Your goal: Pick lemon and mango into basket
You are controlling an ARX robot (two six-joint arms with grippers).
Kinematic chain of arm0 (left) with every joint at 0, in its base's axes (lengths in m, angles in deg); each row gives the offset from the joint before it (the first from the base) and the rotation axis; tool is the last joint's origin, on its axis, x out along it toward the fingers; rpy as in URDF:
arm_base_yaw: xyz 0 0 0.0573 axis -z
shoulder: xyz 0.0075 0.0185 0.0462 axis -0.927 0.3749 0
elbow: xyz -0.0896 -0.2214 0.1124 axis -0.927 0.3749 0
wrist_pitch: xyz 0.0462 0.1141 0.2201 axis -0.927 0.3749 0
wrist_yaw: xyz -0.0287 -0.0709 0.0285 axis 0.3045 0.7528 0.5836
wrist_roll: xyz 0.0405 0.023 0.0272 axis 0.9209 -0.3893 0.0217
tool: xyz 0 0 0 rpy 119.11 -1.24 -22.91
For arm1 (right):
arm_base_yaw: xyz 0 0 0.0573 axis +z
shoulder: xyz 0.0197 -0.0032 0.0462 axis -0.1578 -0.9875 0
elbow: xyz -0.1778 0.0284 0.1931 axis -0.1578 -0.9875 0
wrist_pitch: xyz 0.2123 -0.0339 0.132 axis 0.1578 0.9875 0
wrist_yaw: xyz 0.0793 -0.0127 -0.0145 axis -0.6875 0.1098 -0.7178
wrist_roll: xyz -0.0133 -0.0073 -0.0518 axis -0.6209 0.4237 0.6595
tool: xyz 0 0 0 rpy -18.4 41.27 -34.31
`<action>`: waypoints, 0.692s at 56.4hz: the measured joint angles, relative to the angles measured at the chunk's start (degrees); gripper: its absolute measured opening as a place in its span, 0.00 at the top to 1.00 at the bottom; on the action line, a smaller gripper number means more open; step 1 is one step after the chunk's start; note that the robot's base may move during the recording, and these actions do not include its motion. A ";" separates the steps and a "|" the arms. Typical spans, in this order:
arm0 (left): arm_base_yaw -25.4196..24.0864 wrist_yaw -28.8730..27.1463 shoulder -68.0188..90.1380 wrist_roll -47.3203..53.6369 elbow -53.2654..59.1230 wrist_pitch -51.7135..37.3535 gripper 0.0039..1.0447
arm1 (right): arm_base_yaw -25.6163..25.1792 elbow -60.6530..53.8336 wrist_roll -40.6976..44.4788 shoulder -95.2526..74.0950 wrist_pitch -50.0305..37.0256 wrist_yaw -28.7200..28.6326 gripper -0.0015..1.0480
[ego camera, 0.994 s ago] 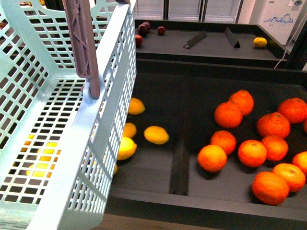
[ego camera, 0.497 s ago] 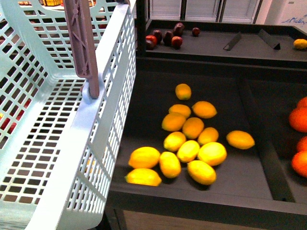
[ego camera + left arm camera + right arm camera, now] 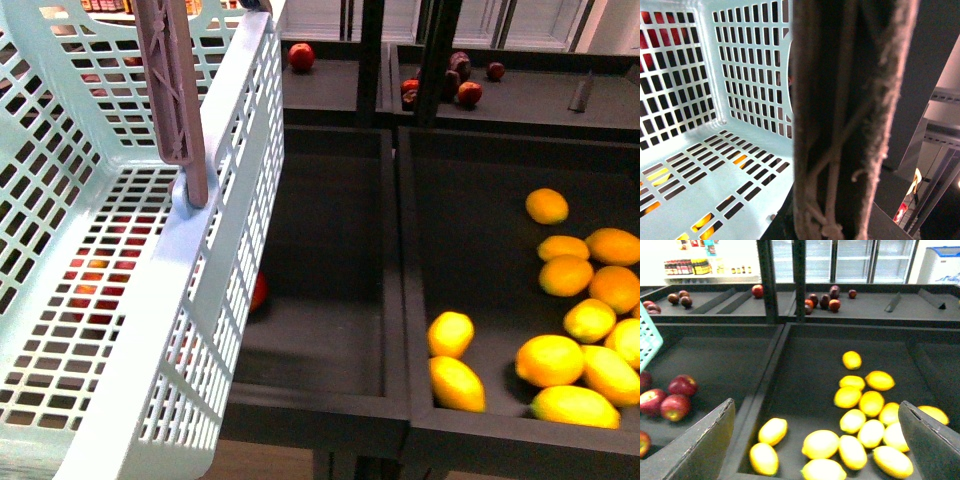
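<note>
The pale mint basket fills the left of the front view, its brown handle upright. My left gripper is shut on that handle, which hides its fingers in the left wrist view. The basket's slotted floor looks empty. Several lemons lie in the dark bin at the right. My right gripper is open, its fingers wide apart, above and apart from the lemons. A basket corner shows in the right wrist view. No mango is in view.
Red apples lie in the bin left of the lemons, one showing by the basket wall. A raised divider separates the bins. Dark red fruit sits on the back shelf behind black posts.
The view has swung left: the oranges have gone out of sight and the lemons have slid to the right edge. The basket keeps its place in view.
</note>
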 joint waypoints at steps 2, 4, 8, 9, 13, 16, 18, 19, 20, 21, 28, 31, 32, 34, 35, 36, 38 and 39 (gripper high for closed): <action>0.02 0.02 0.00 0.07 0.00 0.00 0.95 | 0.00 0.00 0.00 0.04 -0.02 0.09 0.08; 0.00 0.15 0.00 0.02 0.00 0.00 0.95 | 0.00 0.00 0.00 0.04 -0.02 0.11 0.08; -0.02 -0.07 0.07 0.02 0.02 0.00 0.95 | 0.00 0.00 -0.02 0.00 0.02 0.02 0.08; -0.02 -0.09 0.04 0.07 0.02 0.00 0.95 | 0.00 0.00 0.00 0.11 0.02 0.22 0.08; -0.09 0.00 -0.09 0.20 0.00 0.00 0.95 | 0.00 0.00 0.00 0.02 0.02 -0.20 0.08; -0.33 -0.26 0.07 0.11 0.02 0.00 0.95 | -0.04 -0.02 0.00 0.09 0.00 -0.31 0.08; -0.52 -0.68 0.07 0.20 0.02 0.00 0.95 | -0.04 -0.04 0.00 0.09 0.00 -0.44 0.08; -0.61 -1.05 0.07 0.37 0.02 0.00 0.95 | -0.04 -0.04 0.00 0.07 0.00 -0.46 0.08; -0.66 -1.18 0.07 0.46 0.02 0.00 0.95 | -0.04 -0.04 0.00 0.04 0.00 -0.48 0.08; -0.74 -1.46 0.00 0.68 0.02 0.00 0.95 | -0.04 -0.04 0.00 0.04 0.00 -0.42 0.08; -0.70 -1.22 -0.02 1.36 0.02 0.00 0.95 | -0.04 -0.04 0.00 0.07 0.00 -0.31 0.08; -0.52 -0.37 0.00 1.20 0.02 0.00 0.95 | -0.04 -0.04 0.00 0.07 0.00 -0.26 0.08; -0.48 0.02 0.00 1.01 0.02 0.00 0.95 | -0.04 -0.04 0.00 0.07 0.00 -0.26 0.08; -0.26 -0.13 0.15 1.57 -0.11 0.70 0.95 | -0.04 -0.04 0.00 0.07 0.00 -0.20 0.08; -0.04 -0.39 0.35 2.51 -0.52 1.84 0.95 | -0.04 -0.04 0.00 0.07 0.00 -0.17 0.08; 0.33 -1.01 0.94 3.82 -1.99 5.14 0.95 | -0.04 -0.04 0.00 0.07 0.00 -0.17 0.08; 0.98 -1.84 2.47 7.96 -4.70 10.29 0.95 | -0.04 -0.04 0.00 0.04 0.00 -0.13 0.08; 1.51 -2.25 3.91 11.82 -6.69 13.09 0.95 | -0.04 -0.04 0.00 0.07 0.00 -0.15 0.08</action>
